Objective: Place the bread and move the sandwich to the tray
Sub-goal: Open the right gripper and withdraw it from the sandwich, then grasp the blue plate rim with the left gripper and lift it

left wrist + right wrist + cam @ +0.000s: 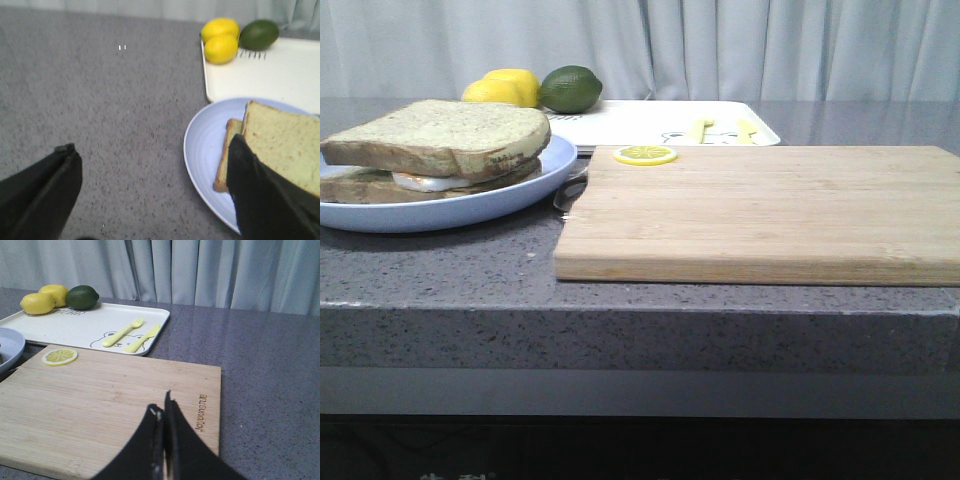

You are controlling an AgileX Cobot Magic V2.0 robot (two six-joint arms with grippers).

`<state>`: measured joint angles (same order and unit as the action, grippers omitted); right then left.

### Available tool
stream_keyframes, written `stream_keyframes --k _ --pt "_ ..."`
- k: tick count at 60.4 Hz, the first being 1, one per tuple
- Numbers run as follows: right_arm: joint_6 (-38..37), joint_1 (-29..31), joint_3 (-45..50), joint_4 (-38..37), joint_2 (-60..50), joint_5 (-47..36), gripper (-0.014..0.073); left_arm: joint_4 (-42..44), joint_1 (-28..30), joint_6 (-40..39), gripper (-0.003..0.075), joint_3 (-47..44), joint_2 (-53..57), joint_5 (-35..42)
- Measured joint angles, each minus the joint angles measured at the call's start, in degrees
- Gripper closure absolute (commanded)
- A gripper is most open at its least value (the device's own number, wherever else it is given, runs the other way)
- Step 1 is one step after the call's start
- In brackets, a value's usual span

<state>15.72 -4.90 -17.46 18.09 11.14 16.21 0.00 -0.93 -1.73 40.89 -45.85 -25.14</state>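
**Bread stacked on the plate, left claw spread beside it**

We see the bread (280,145) atop the sandwich (420,182) on the blue plate (202,150), just before the tray (90,322). Our left gripper (155,195) gapes wide, empty, one finger overlapping the bread. Our right gripper (163,440) is pressed closed, empty, over the board (100,410).

Lemon slice (644,155) on cutting board (760,215), near lime (570,89)

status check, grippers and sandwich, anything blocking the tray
Left gripper open, empty, beside the plate. Right gripper shut, empty, over the cutting board. Bread sits on the sandwich, still on plate. Tray holds lemons, lime, cutlery; middle bare.
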Motion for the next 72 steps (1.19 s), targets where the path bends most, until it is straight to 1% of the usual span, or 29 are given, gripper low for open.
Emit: stream_keyframes --k 6,10,21,41,55,58,60,65,69,72 --pt "0.00 0.00 0.00 0.04 0.00 0.00 0.0679 -1.31 0.00 0.00 0.0134 5.05 -8.61 -6.26" --pt "0.00 0.00 0.00 0.14 0.00 0.00 0.0679 -1.96 0.00 0.00 0.0134 8.19 -14.99 -8.89" --pt "0.00 0.00 0.00 0.13 0.00 0.00 0.0679 -2.41 0.00 0.00 0.0134 15.02 -28.78 -11.09" --pt "0.00 0.00 0.00 0.13 0.00 -0.04 0.0679 -2.53 -2.77 0.00 0.0134 21.75 -41.62 -11.22" --pt "0.00 0.00 0.08 0.13 0.00 -0.04 0.0679 -2.75 -3.44 0.00 0.0143 23.62 -45.72 -10.85" --pt "0.00 0.00 0.08 0.13 0.00 -0.04 0.0679 -2.75 -3.44 0.00 0.0176 23.68 -45.82 -10.75" --pt "0.00 0.00 0.08 0.13 0.00 -0.04 0.0679 -2.75 -3.44 0.00 0.0211 23.68 -45.94 -10.59" --pt "0.00 0.00 0.14 0.13 0.00 -0.04 0.0679 -3.00 -3.44 0.00 0.0323 23.68 -46.06 -10.46" --pt "0.00 0.00 0.14 0.13 0.00 -0.04 0.0679 -3.24 -3.57 0.00 0.0439 23.81 -46.30 -10.24" --pt "0.00 0.00 0.14 0.13 0.00 -0.04 0.0679 -3.44 -3.57 0.00 0.0550 23.81 -46.44 -10.00"
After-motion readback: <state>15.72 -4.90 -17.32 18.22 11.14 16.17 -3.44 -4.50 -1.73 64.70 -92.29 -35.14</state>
